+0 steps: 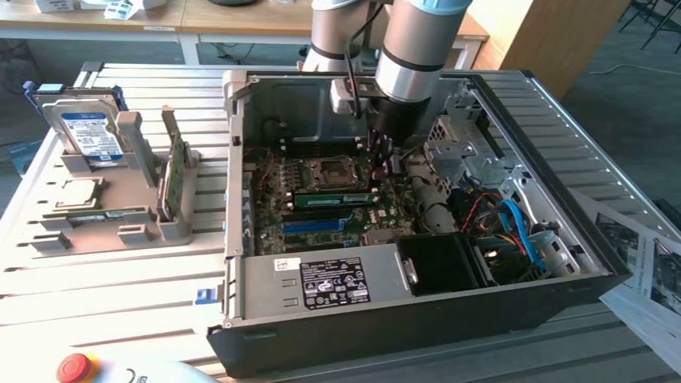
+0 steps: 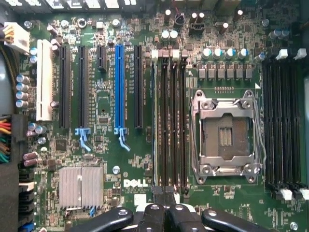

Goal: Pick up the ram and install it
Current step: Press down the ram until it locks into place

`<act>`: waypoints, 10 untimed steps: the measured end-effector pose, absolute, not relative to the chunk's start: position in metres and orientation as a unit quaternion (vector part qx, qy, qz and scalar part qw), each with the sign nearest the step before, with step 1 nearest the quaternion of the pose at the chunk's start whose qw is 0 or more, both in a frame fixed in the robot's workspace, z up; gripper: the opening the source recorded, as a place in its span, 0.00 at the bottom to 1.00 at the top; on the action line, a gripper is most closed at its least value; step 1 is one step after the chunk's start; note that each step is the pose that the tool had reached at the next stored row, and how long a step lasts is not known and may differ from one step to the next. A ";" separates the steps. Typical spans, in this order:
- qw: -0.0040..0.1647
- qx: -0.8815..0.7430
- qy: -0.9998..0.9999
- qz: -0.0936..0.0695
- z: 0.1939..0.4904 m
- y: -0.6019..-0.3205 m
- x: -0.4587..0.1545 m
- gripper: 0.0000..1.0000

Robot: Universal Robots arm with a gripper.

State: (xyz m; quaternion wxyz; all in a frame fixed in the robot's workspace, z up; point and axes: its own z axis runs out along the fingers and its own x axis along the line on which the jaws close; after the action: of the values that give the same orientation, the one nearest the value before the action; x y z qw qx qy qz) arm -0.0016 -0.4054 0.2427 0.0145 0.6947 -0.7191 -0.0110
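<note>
The ram (image 1: 332,198) is a long green stick standing on edge in a motherboard slot beside the CPU socket (image 1: 324,171), inside the open computer case (image 1: 426,319). The wrist view shows the ram (image 2: 155,121) edge-on as a thin pale line in the slot farthest from the CPU socket (image 2: 226,133). My gripper (image 1: 383,166) hangs down into the case over the end of the ram at the exterior view's right. In the wrist view the gripper (image 2: 164,192) is shut, with its fingertips pressed together over the end of the slot row. I cannot tell whether it touches the ram.
At the exterior view's left a grey holder (image 1: 127,231) carries a blue-labelled hard drive (image 1: 88,132), an upright green card (image 1: 174,171) and a CPU chip (image 1: 72,191). The case also holds a power supply (image 1: 319,283), a black shroud (image 1: 447,263) and cables (image 1: 511,223). A red button (image 1: 75,367) sits near the front.
</note>
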 end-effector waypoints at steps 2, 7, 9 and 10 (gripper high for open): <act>0.014 0.695 -0.719 -0.011 0.242 -0.405 -0.005 0.10; 0.014 0.695 -0.719 -0.011 0.242 -0.402 -0.015 0.10; 0.014 0.695 -0.719 -0.011 0.242 -0.401 -0.019 0.10; 0.014 0.695 -0.719 -0.011 0.242 -0.401 -0.021 0.10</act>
State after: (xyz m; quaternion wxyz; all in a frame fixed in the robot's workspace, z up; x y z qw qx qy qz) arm -0.0210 -0.4005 0.2420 0.0144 0.6947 -0.7191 -0.0110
